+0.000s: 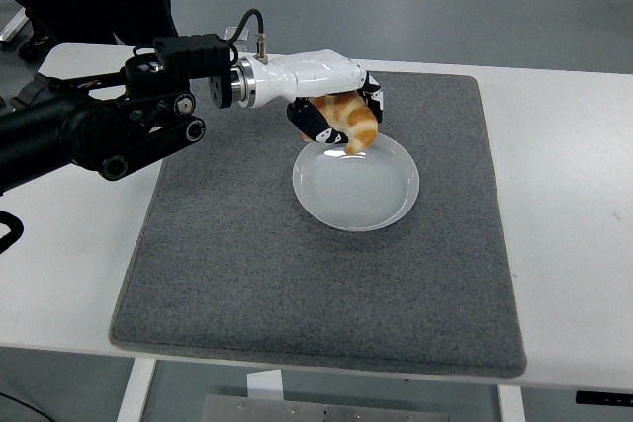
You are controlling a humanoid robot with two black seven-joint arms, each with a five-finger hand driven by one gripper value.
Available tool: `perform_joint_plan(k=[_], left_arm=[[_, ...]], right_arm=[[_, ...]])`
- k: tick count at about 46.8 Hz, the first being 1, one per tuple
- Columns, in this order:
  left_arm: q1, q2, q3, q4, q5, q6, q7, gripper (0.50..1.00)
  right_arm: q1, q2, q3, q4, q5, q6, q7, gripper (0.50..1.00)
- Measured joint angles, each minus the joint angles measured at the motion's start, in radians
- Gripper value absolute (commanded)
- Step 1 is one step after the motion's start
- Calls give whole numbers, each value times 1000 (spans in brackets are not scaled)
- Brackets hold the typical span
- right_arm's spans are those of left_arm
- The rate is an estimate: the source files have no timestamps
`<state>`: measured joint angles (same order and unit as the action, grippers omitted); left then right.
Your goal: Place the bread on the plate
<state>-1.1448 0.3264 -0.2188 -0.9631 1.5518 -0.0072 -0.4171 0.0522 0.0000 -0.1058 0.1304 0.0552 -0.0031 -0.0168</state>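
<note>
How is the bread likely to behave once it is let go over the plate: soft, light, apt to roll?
The bread, a curved golden roll in the left hand, looks light and probably squashy. Its rounded shape might rock or roll, though the plate and its raised rim would likely contain it.

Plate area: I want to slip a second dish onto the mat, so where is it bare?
The grey mat is bare in front of the plate, toward the table's near edge, and on its right strip. It is crowded at the plate's far-left rim, where the left hand holds the bread over it.
</note>
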Motion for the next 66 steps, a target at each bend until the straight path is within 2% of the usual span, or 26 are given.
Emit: perform_joint_plan(k=[24,55,56,58,61,63,66], left_arm=[[62,-54,30,82,22,18,0,500],[94,-91,30,109,17,23,1,500],[94,-92,30,109,17,23,1,550],[94,-92,30,109,17,23,1,619],[95,-92,30,109,16,23,1,683],[95,-92,30,109,15,23,1,743],[98,-93,30,109,14,24,1,784]], right_arm=[[0,0,0,0,0,0,0,952],[0,0,0,0,0,0,0,952],[0,0,0,0,0,0,0,952],[0,0,0,0,0,0,0,952],[0,0,0,0,0,0,0,952],[0,0,0,0,0,0,0,952],[0,0,0,0,0,0,0,952]])
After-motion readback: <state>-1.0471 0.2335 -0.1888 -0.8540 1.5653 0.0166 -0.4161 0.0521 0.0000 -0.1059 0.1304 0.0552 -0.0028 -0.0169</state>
